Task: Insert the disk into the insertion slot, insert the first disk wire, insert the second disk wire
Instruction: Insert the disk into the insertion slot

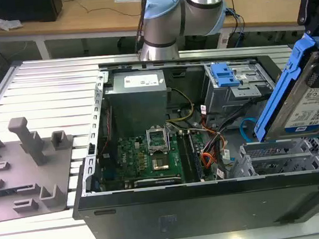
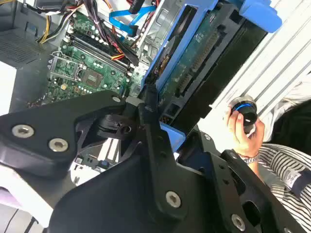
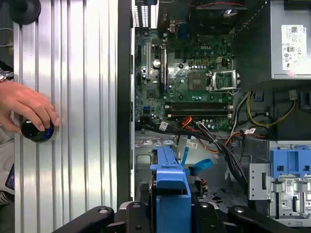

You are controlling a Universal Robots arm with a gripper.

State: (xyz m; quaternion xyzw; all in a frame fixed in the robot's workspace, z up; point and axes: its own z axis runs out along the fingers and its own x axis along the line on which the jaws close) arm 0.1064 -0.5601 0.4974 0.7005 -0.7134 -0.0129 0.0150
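The claw [image 3: 171, 201] is clamped on the disk [image 1: 308, 102], its black fingers [image 2: 149, 131] pressing the blue carrier; in the second wrist view the farther finger is hidden behind the drive. In the exterior view the disk hangs tilted, white label towards the camera, and its upper end and the claw's body are cut off by the picture edge. Directly beneath the claw lies the insertion slot [image 1: 280, 156]. The disk's low corner is just over its rim, and whether they touch cannot be told. The second disk wire [image 3: 198, 165] loops loose just beyond the claw, inside the computer case [image 1: 211, 204], its plug end hidden among darker cables. Well off to the claw's side, a person's hand [image 3: 26, 108] rests on a black-and-blue knob [image 3: 35, 132] on the ribbed desk [image 1: 44, 85]
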